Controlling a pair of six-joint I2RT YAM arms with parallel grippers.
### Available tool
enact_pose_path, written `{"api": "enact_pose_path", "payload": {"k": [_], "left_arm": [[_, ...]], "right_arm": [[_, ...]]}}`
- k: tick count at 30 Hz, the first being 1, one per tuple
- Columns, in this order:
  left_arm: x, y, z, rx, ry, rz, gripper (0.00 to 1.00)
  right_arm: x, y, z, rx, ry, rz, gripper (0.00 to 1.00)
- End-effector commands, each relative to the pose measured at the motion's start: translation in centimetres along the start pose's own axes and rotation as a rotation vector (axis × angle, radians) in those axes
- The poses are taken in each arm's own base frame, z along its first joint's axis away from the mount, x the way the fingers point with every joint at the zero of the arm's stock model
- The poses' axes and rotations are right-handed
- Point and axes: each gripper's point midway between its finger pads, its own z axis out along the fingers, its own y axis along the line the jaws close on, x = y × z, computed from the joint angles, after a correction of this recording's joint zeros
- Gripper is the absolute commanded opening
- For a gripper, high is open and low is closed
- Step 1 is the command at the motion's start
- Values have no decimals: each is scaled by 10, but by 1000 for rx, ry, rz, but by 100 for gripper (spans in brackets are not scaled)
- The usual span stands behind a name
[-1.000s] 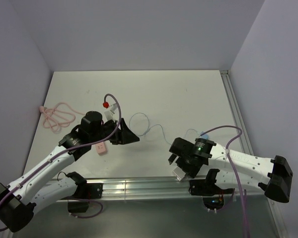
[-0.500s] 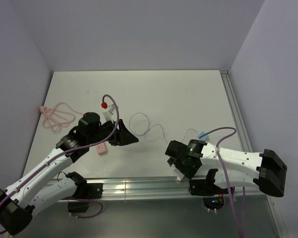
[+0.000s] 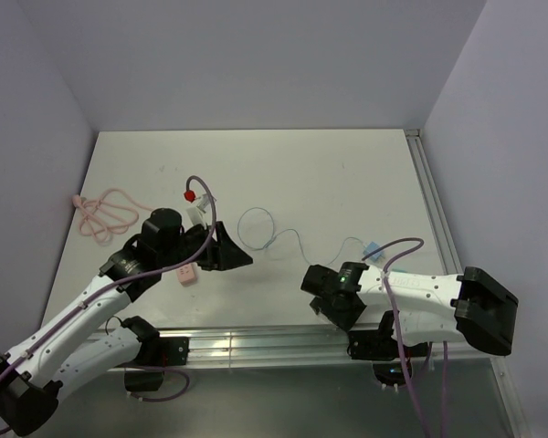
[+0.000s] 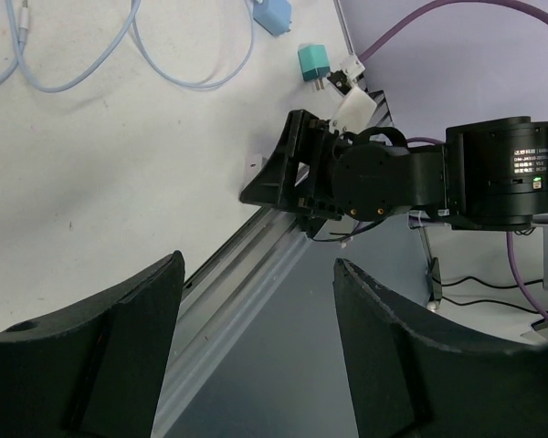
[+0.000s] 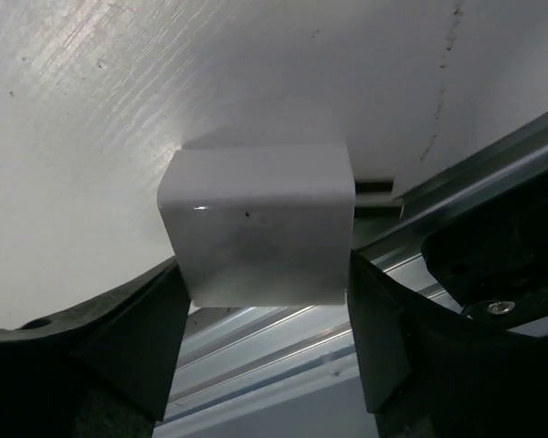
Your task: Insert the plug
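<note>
The thin pale wire (image 3: 256,224) lies looped mid-table, and it shows again in the left wrist view as the wire (image 4: 137,55). The plug at its end is small but can be picked out. The pink socket strip (image 3: 187,275) lies just left of my left gripper (image 3: 230,254). That left gripper (image 4: 258,265) hangs open over the table with nothing between its fingers. My right gripper (image 3: 320,294) is low at the front edge. In its wrist view the right gripper (image 5: 265,274) has both fingers pressed against a white block (image 5: 256,224).
The pink cord (image 3: 105,215) is coiled at the far left. A blue piece (image 4: 274,14) and a teal two-pronged adapter (image 4: 312,66) lie by the wire's right end. A metal rail (image 3: 256,342) runs along the front edge, with walls behind and to both sides.
The right gripper has come down at the front edge and its fingers have closed in on the white block. The left arm has drifted slightly left, still open.
</note>
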Motion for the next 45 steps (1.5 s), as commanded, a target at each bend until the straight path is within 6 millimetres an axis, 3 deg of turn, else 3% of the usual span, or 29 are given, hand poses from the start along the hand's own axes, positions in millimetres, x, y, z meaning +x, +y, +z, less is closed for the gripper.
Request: {"api": "enact_pose_path", "payload": {"k": [1, 5, 9, 12, 15, 17, 19, 21, 22, 24, 25, 28, 29, 34, 36, 38, 42, 45], "left_arm": [[-7, -9, -6, 16, -29, 30, 72], [-5, -7, -7, 8, -32, 21, 71], [-4, -3, -8, -14, -29, 13, 70], [-6, 0, -11, -44, -41, 23, 70], [-13, -3, -17, -64, -63, 49, 68], [-24, -13, -26, -62, -96, 102, 67], [-30, -21, -35, -54, -117, 171, 67], [-41, -40, -50, -9, -170, 260, 68], [-44, -48, -55, 11, -189, 287, 70], [-46, -68, -67, 86, -213, 355, 72], [-50, -83, -77, 148, -259, 416, 73], [-43, -123, -101, 340, -316, 567, 75], [-40, -125, -102, 369, -323, 594, 77], [-22, -155, -127, 553, -349, 828, 89], [-23, -155, -123, 565, -343, 887, 90], [-15, -161, -123, 642, -310, 967, 99], [-20, -162, -114, 652, -304, 1042, 99], [-13, -163, -112, 713, -269, 1080, 100]], "right_arm": [[-3, 6, 4, -39, -27, 4, 71], [-15, 18, -4, -96, -87, -32, 47], [-26, 42, -22, -191, -154, -117, 0], [-26, 73, -43, -329, -182, -246, 0], [-23, 114, -80, -552, -222, -423, 0], [-14, 146, -128, -796, -250, -606, 0], [6, 157, -170, -987, -207, -830, 0], [6, 170, -203, -1114, -172, -912, 0], [23, 162, -216, -1203, -79, -1035, 0], [26, 159, -234, -1315, 8, -1102, 0], [44, 145, -259, -1466, 143, -1200, 0], [52, 129, -286, -1615, 260, -1255, 0], [59, 118, -306, -1737, 310, -1315, 0], [70, 89, -328, -1872, 495, -1347, 0], [73, 84, -339, -1915, 489, -1394, 0], [81, 81, -336, -1869, 560, -1412, 0], [90, 82, -344, -1838, 631, -1438, 0], [94, 85, -348, -1829, 691, -1411, 0]]}}
